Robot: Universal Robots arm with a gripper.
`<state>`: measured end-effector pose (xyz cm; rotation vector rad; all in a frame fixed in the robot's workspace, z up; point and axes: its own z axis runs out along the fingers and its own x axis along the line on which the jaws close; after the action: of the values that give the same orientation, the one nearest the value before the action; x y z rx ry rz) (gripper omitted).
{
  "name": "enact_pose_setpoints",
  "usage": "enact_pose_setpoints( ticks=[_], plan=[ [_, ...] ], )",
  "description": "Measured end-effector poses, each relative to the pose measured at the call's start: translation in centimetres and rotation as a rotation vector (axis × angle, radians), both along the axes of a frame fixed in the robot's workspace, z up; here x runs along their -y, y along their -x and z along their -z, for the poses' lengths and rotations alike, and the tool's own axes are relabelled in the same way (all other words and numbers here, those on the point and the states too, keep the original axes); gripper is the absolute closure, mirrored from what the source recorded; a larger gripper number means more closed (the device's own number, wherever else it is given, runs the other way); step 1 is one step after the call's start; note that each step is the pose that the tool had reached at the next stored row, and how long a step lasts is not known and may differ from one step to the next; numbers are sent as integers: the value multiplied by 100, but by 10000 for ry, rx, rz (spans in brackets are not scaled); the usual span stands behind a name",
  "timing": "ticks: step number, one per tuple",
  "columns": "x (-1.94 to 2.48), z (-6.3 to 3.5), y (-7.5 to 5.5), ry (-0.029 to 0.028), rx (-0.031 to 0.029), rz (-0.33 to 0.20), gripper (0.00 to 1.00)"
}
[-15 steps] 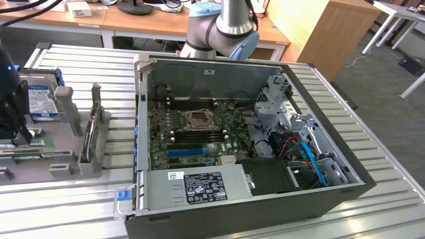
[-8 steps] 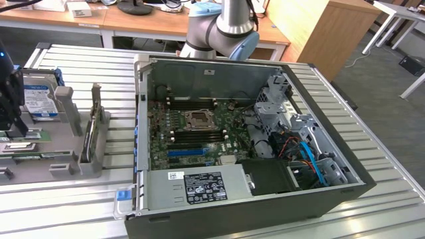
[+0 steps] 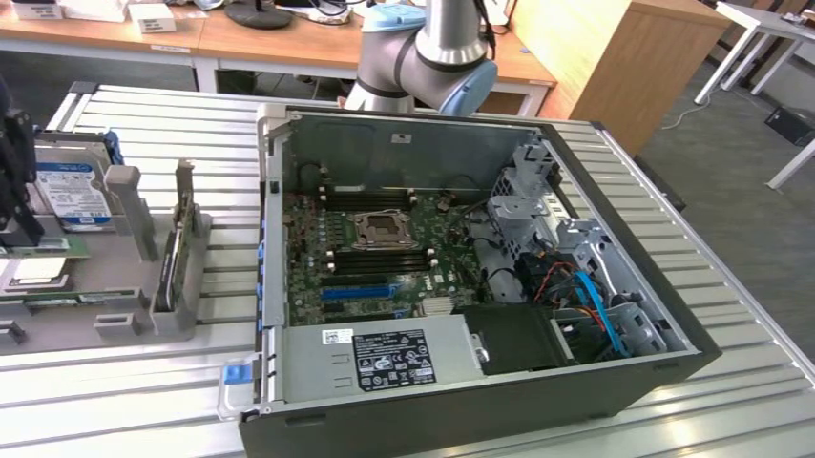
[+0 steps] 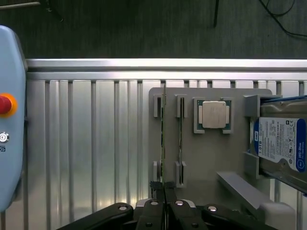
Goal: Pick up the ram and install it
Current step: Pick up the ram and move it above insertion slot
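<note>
Exterior view, left edge: a dark upright shape (image 3: pixel 13 172) was cut off by the frame, couldn't tell what. Beside it sat the grey tray (image 3: pixel 76 322) on the ribbed table (image 3: pixel 739 315), also cropped there. A blue-labelled hard drive (image 3: pixel 64 196) sat at its far end; thin green strips nearer the front were too small to sort out. A bare table strip lay between tray and open PC case (image 3: pixel 510 410), free room there. The case lay open on top with the motherboard (image 3: pixel 382 258) exposed. Black memory slots (image 3: pixel 382 254) flanked the CPU socket (image 3: pixel 382 229), and the blue slot connector (image 3: pixel 357 291) lay nearer the power supply (image 3: pixel 369 358). Toward the exterior view's right, cables (image 3: pixel 586 296) crowded that wall. My arm (image 3: pixel 427 57) rose behind the case, its upper part out of frame.

Wrist view: a pale blue housing with a red button (image 4: pixel 9 120) was cropped, couldn't tell what it belonged to. The ram (image 4: pixel 163 139) was on edge in my pincer, lifted out of the tray's slotted holders. A second stick (image 4: pixel 181 139) stood just beside it, then a CPU chip (image 4: pixel 214 115), then the hard drive, cut off. My pincer (image 4: pixel 164 194) was pressed together, the ram's near end held between the tips. The ram's label was hidden, edge-on.
</note>
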<state>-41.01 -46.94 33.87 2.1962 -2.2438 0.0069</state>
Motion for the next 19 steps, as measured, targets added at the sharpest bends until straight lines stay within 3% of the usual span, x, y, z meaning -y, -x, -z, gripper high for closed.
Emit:
enact_pose_setpoints(
  ticks=[19],
  plan=[
    [0,-527,0,0,0,0,88]
  ],
)
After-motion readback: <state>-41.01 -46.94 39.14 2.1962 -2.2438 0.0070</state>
